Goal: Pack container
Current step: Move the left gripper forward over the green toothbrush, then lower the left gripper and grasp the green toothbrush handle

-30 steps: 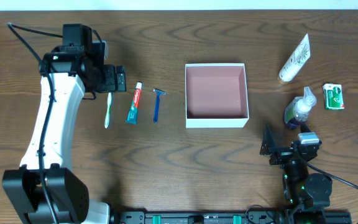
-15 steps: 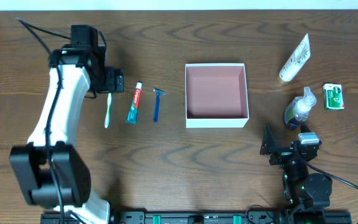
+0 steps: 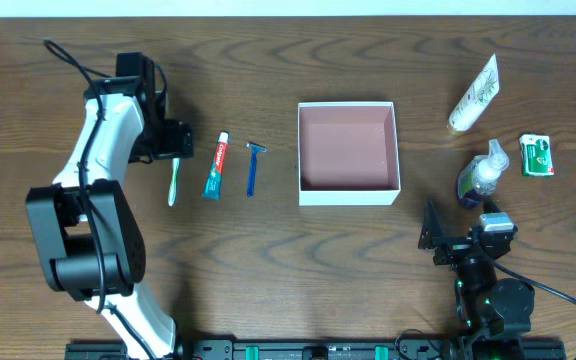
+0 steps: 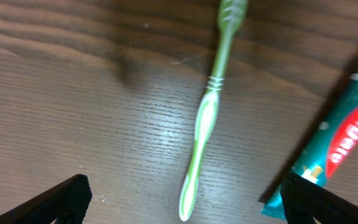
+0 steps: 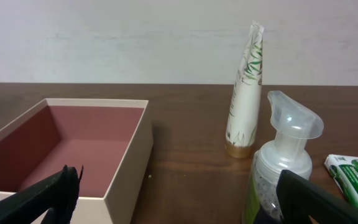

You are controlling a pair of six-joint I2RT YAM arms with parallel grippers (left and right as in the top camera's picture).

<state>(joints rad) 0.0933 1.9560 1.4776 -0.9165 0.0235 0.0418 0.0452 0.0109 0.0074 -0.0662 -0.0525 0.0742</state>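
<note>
The container [image 3: 348,194], midway along the table [image 3: 268,290] toward its far edge, looked light and thin-walled, best pinched gently at one wall; the left gripper [image 4: 184,190] hung released over the toothbrush [image 4: 205,118], the right gripper [image 5: 178,186] likewise released.

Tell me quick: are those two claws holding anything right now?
Left gripper: open, empty, over the green toothbrush.
Right gripper: open, empty.
</note>
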